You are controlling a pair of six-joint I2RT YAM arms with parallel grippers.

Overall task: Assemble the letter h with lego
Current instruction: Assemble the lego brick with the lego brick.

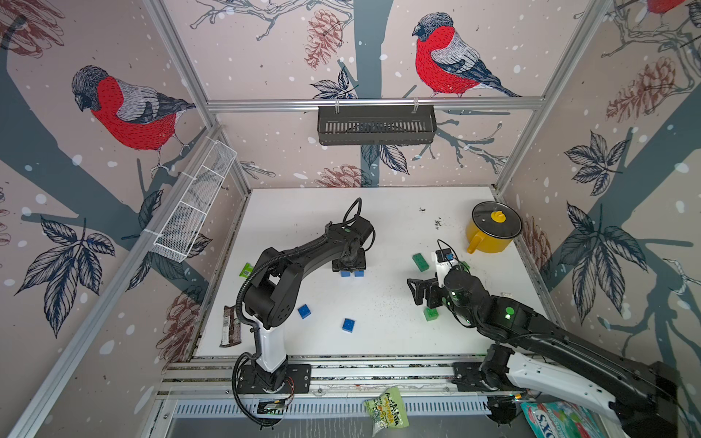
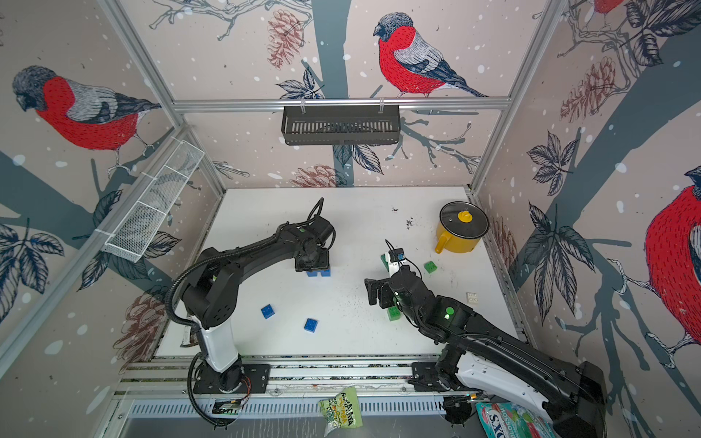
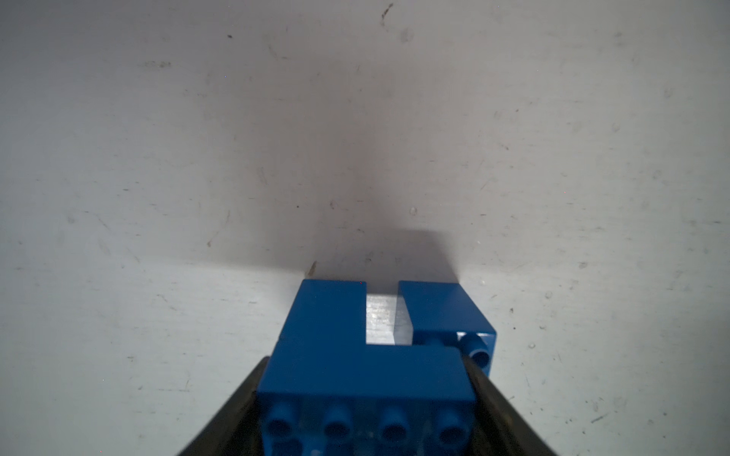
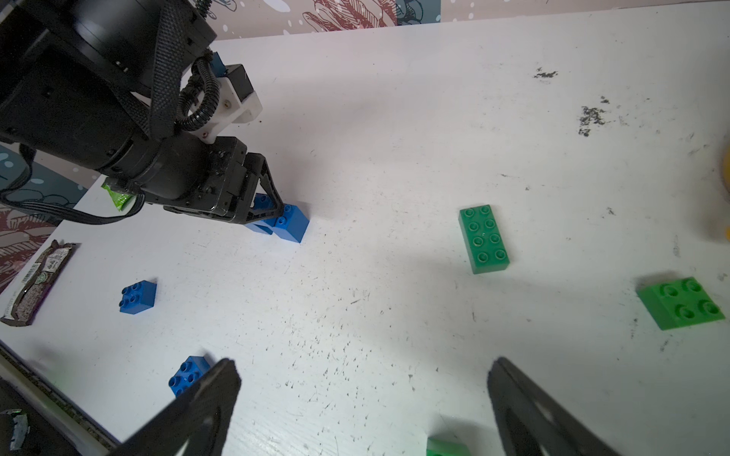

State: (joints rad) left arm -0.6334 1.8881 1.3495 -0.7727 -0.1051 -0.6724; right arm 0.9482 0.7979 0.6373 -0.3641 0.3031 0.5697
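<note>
**Top views.** In both top views the left arm rises from its base at the near rail and reaches to the middle of the white surface (image 1: pixel 379 227). The left end effector (image 1: pixel 349 265) points straight down onto a blue stack of studded plastic bricks (image 1: pixel 352 272). The right arm stretches in from the near right corner. The right end effector (image 1: pixel 416 290) is turned sideways above the surface, jaws spread wide and holding nothing. A loose blue square brick (image 1: pixel 304 311) and a second blue square brick (image 1: pixel 348 325) lie nearer the rail. A green oblong brick (image 1: pixel 420 261) lies just beyond the right end effector, and a green square brick (image 1: pixel 431 314) sits beneath the right wrist. In a top view, another green square brick (image 2: pixel 430 266) and a white brick (image 2: pixel 472 298) lie farther right, near a yellow lidded pot (image 2: pixel 461 231).

**Left wrist.** The black fingers (image 3: pixel 484 387) pinch the two ends of a blue oblong brick (image 3: pixel 363 379). It bridges a left lower blue brick (image 3: pixel 328 312) and a right lower blue brick (image 3: pixel 442 312), with bare surface showing in the gap between them.

**Right wrist.** The widely parted fingers (image 4: pixel 205 398) frame the surface, well apart from the blue stack across it.

**Count.** There are five blue bricks, three stacked and two loose, along with three green and one white.
</note>
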